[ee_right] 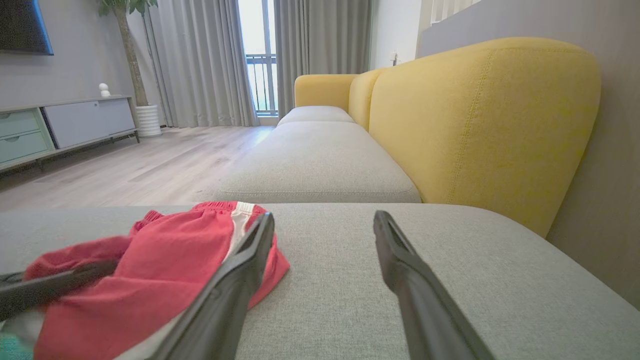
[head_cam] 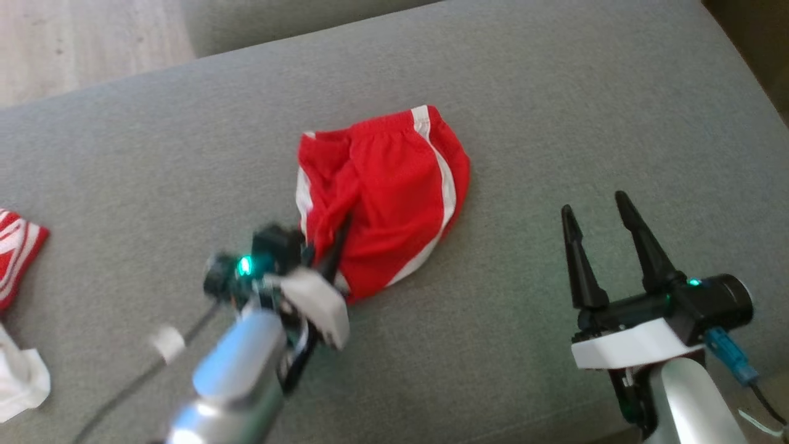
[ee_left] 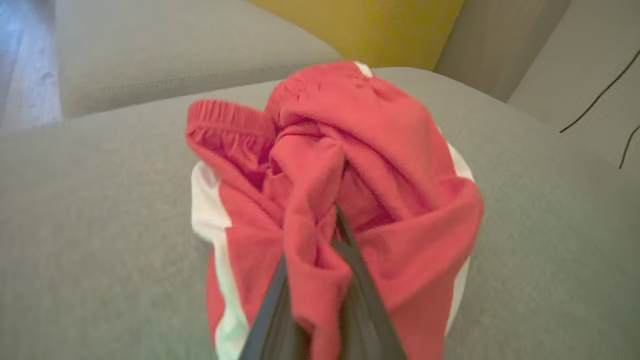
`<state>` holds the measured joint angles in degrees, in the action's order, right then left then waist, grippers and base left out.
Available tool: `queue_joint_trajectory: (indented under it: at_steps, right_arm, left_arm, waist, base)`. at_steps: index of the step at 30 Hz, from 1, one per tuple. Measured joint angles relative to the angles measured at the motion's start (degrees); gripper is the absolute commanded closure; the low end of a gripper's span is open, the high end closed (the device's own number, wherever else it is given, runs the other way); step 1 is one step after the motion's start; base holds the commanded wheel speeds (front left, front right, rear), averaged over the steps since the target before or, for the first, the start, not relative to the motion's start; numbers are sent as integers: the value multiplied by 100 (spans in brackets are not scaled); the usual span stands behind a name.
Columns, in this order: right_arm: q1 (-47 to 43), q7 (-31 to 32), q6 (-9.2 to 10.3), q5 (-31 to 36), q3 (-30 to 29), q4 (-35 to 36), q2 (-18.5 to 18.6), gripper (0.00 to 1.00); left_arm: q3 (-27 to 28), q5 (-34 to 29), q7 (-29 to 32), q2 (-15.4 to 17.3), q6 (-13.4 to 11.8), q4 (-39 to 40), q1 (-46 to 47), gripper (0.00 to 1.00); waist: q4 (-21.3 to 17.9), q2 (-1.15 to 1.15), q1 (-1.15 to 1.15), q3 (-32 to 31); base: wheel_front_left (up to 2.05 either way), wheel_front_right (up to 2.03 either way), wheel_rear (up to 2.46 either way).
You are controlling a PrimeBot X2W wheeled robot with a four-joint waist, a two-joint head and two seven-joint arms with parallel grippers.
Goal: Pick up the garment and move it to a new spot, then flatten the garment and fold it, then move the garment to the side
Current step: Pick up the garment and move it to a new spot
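Observation:
The garment (head_cam: 388, 191) is a pair of red shorts with white side stripes, bunched on the grey sofa seat (head_cam: 555, 111). My left gripper (head_cam: 336, 237) is shut on a fold at its near left edge. In the left wrist view the garment (ee_left: 380, 165) rises in a crumpled mound, and the left gripper (ee_left: 335, 220) pinches red cloth between its dark fingers (ee_left: 360, 280). My right gripper (head_cam: 595, 206) stands open to the right of the shorts, apart from them. In the right wrist view the right gripper (ee_right: 322, 222) has bare cushion between its fingers, and the garment (ee_right: 160, 260) lies at the left.
Another red-and-white striped cloth (head_cam: 15, 250) lies at the seat's left edge, with a white cloth (head_cam: 18, 382) below it. A yellow backrest (ee_right: 480, 120) runs along the right side. More grey cushions (ee_right: 320, 165) extend beyond. Wooden floor (head_cam: 74, 43) lies past the sofa.

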<state>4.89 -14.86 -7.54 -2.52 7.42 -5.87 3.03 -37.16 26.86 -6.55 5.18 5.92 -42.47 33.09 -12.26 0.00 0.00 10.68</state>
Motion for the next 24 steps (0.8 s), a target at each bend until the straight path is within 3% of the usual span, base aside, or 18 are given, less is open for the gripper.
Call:
queue_joint_trajectory:
  at_steps: [5,6,7,8,13,16,19,24]
  right_arm:
    - [-237,0,0,8,-77,-22,-8,0]
    - [-285,1,0,8,-79,-42,-10,0]
    - [-330,0,0,8,-76,-48,-10,0]
    - [-357,1,0,8,-74,-68,-14,0]
    - [-500,1,0,7,-77,-135,-19,0]
    - [-658,1,0,-10,-100,-196,-23,0]
    - [-861,1,0,-215,-154,-260,-26,0]
    - [-1043,2,0,-586,-222,-397,-37,0]
  left_arm:
    - [-178,125,-220,-62,-45,124,-740,100]
    - [-179,196,-243,-65,-60,210,-932,63]
    - [-175,259,-260,-66,-102,289,-1127,18]
    - [-164,322,-270,-62,-159,379,-1321,0]
    - [26,452,-491,87,-645,1147,-2242,0]
    - [236,393,-641,343,-1080,1713,-2613,0]
    - [612,193,-744,538,-1555,2257,-2887,0]
    - [1591,-256,-773,545,-2033,3249,-3383,0]
  waist:
    - [207,0,0,-150]
    - [255,0,0,-194]
    - [301,0,-1,-243]
    - [343,0,-1,-297]
    - [542,0,-1,-609]
    - [660,0,-1,-805]
    - [802,0,-1,-978]
    - [998,0,-2,-1215]
  base:
    - [0,0,0]
    - [0,0,0]
    - [0,0,0]
    - [0,0,0]
    - [0,0,0]
    - [0,0,0]
    - [0,0,0]
    - [0,0,0]
